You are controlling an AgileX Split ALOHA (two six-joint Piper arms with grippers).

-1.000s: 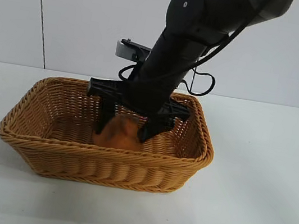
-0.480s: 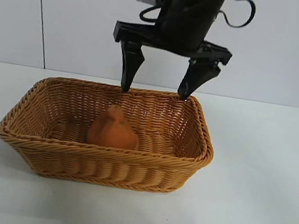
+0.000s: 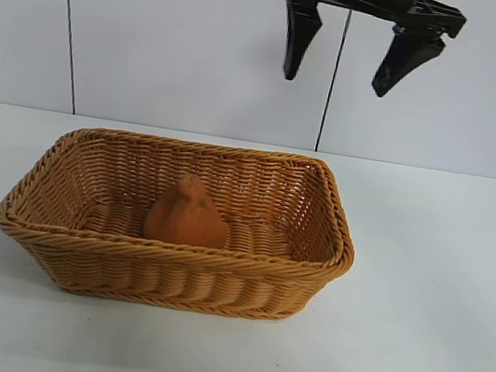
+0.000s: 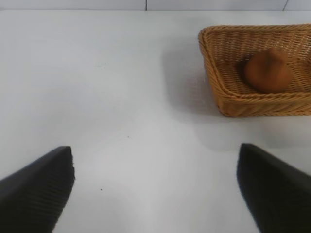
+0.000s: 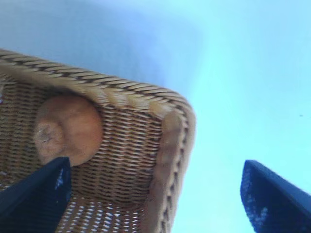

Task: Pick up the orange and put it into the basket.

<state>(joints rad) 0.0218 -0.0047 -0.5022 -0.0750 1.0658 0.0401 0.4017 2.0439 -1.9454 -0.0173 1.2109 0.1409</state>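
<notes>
exterior view: the orange (image 3: pixel 187 213) is sitting upright on the floor of the basket (image 3: pixel 168 273), on the white table (image 3: pixel 437 301). the right gripper (image 3: pixel 350 46) is hanging high above the basket's far right corner, jaws standing wide apart and gripping nothing.

left wrist view: the left gripper (image 4: pixel 155 187) is hovering over bare table well apart from the basket, jaws spread wide, empty.

right wrist view: the orange is lying inside the basket near its rim.

Level front view; wrist views sharing basket (image 3: pixel 168 273), perhaps obliquely.
</notes>
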